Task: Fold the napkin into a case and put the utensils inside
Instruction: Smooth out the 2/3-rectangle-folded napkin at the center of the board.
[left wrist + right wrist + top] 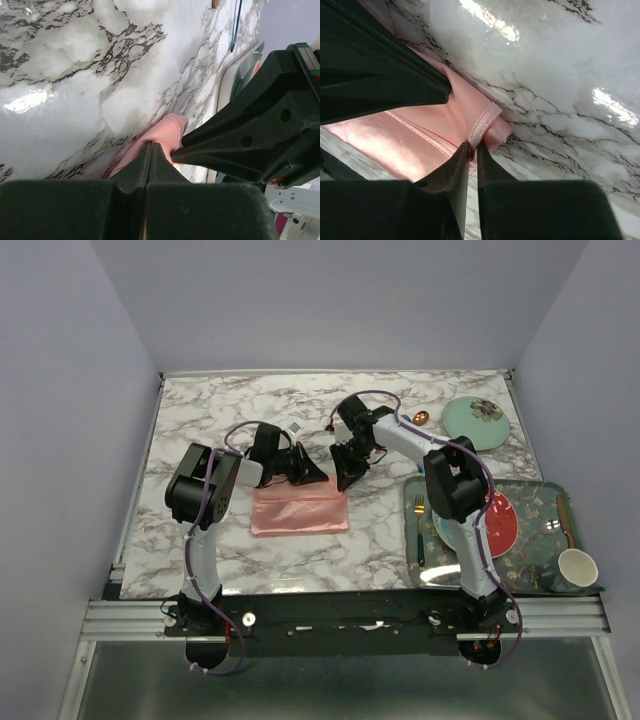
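The salmon-pink napkin lies folded into a rectangle on the marble table, between the two arms. My left gripper is at its far edge, jaws shut, with pink cloth at the fingertips. My right gripper is at the hemmed far right corner, jaws slightly open around it. The two grippers sit close together, tips nearly touching. A copper spoon head lies at the far right; its handle is hidden. The dark blue fork is not in view.
A mint-green plate sits at the far right. A patterned tray at the near right holds a red plate, a gold-headed fork with a teal handle and a white cup.
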Robot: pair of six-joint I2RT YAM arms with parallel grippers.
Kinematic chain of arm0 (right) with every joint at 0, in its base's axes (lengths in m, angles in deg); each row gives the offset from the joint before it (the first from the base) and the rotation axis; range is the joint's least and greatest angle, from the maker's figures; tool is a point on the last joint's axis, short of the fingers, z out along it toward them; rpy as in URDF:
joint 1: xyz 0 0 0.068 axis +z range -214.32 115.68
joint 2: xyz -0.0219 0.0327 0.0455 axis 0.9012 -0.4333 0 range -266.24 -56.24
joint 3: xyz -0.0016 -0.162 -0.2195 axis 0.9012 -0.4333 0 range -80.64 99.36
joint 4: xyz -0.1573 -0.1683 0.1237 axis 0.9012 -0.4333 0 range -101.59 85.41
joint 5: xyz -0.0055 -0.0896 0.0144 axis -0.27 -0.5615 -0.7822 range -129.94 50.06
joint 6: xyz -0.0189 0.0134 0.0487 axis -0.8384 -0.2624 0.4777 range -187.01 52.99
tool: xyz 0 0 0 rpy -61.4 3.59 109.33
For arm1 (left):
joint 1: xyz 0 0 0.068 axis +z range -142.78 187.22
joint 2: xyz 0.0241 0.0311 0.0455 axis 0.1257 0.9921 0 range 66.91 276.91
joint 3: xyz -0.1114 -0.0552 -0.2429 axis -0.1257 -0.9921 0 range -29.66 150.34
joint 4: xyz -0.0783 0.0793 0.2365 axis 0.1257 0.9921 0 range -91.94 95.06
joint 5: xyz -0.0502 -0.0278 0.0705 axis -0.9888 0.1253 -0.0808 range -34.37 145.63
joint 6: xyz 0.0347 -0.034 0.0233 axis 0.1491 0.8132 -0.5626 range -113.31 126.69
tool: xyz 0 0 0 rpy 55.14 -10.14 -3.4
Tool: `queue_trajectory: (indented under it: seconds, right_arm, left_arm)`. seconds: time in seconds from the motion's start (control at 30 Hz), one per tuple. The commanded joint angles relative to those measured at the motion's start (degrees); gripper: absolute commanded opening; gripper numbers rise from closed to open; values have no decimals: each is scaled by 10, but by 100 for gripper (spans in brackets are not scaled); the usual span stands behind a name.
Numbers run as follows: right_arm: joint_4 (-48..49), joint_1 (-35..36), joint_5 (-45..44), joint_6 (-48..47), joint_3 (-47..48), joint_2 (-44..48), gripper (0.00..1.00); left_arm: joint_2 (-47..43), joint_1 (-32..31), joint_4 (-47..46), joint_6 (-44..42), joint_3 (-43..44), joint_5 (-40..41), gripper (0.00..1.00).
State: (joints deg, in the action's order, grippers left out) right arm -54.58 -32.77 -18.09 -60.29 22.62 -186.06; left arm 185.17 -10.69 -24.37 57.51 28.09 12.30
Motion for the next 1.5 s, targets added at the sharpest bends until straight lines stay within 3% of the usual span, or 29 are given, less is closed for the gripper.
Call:
queue_trajectory:
  seconds: [0.0, 0.03, 0.13, 0.23, 0.3, 0.33, 0.4, 0.47, 0.53, 0.83, 1.1, 1.2, 1.3, 1.47]
  right_arm:
    - [-45, -6, 10, -37, 6, 47, 36]
    - [-48, -12, 22, -41, 10, 59, 47]
    - [-48, -29, 75, -55, 21, 88, 61]
    - [-18, -52, 149, -42, 33, 78, 64]
    - [4, -63, 222, 4, 47, 56, 61]
    - [10, -70, 244, 18, 58, 30, 52]
    - [39, -72, 296, 49, 52, 17, 46]
    - [101, -72, 311, 91, 7, 22, 34]
    - [132, -72, 312, 144, -14, 19, 22]
    - [148, -72, 263, 161, -117, -19, 18]
    - [92, -71, 139, 131, -107, -44, 21]
    - [82, -71, 121, 120, -108, -44, 20]
    - [81, -71, 113, 120, -116, -41, 20]
    - [82, -71, 104, 124, -113, -40, 19]
  left_arm:
    - [23, -1, 70, -49, 3, 54, 0]
    - [23, 0, 78, -54, 2, 56, 0]
    - [26, -1, 89, -64, 0, 57, 0]
    - [31, -2, 100, -73, 4, 55, 0]
    - [33, -2, 104, -78, 9, 54, 0]
    - [33, -2, 107, -81, 9, 53, 0]
    - [31, -2, 110, -85, 9, 52, 0]
    - [30, -2, 114, -88, 9, 51, 0]
    - [31, -2, 119, -91, 9, 53, 0]
    - [33, 1, 125, -95, 4, 51, 0]
    - [34, 9, 114, -82, 16, 38, 0]
    - [30, 15, 68, -47, 15, -16, 0]
    - [-20, 23, -68, 21, -24, -79, 14]
    - [-76, 23, -133, 75, -69, -137, 15]
